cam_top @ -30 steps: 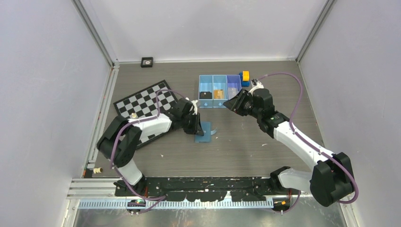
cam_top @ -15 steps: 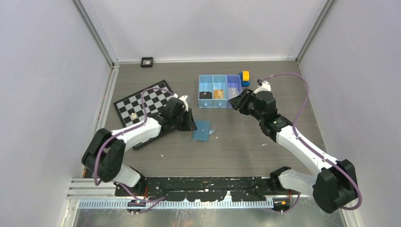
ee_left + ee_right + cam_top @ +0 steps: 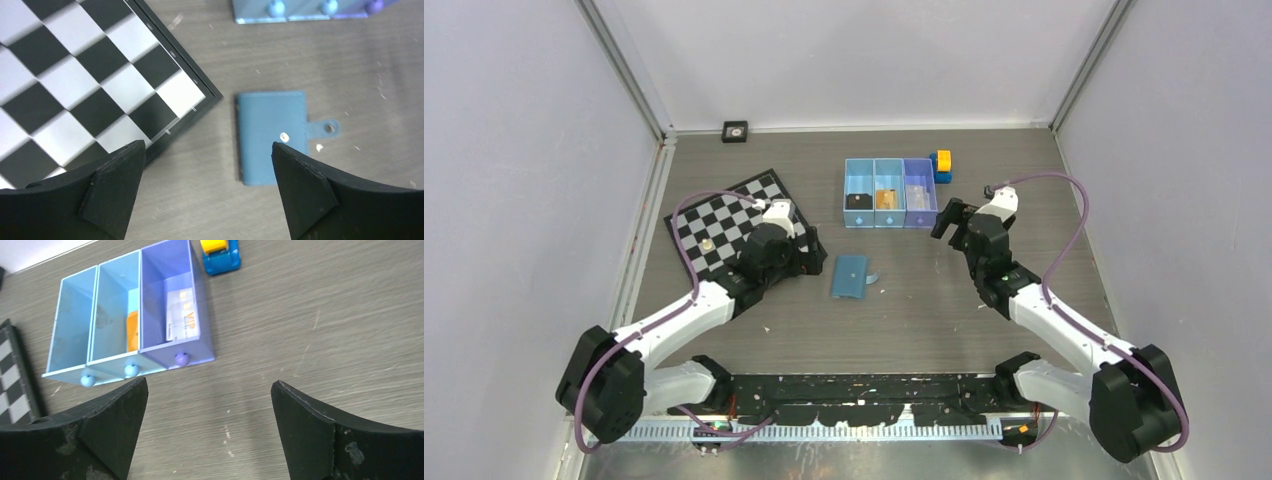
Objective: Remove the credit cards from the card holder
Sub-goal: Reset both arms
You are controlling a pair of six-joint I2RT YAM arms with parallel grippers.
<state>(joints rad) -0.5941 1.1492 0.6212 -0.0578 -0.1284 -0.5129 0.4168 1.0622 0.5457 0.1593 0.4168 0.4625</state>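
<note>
**At mid-table, the card holder (image 3: 850, 276) lies just to the right of the left gripper (image 3: 809, 252)**

The card holder is folded flat on the bare table (image 3: 944, 300), about midway between the near and far edges. Its snap strap (image 3: 324, 128) sticks out loose on the side away from the chessboard (image 3: 724, 220). Its long axis runs roughly from the near edge to the far edge, leaning a little. In the left wrist view it runs up the picture, crosswise to the line on which the fingers close. It sits off-centre there — one near corner is hidden under the finger on the right of that view.

The left gripper is much the nearer tool. Its jaws are spread wide and hold nothing. It hangs low over the chessboard's right corner on a long, outstretched arm, with the holder just beside it.

The right gripper (image 3: 952, 218) is well apart from the holder, close to the near right corner of the three-compartment tray (image 3: 845, 190). It is also spread wide and empty, and its arm is bent back toward the near right corner of the table.

A pale card (image 3: 180, 315) lies in the tray's purple compartment and a tan card (image 3: 131, 330) in the middle one. By that, the cards look to be out already. Whether the holder hides another cannot be told. If it does, the left gripper would need a small shift to its right to centre over the holder.
</note>
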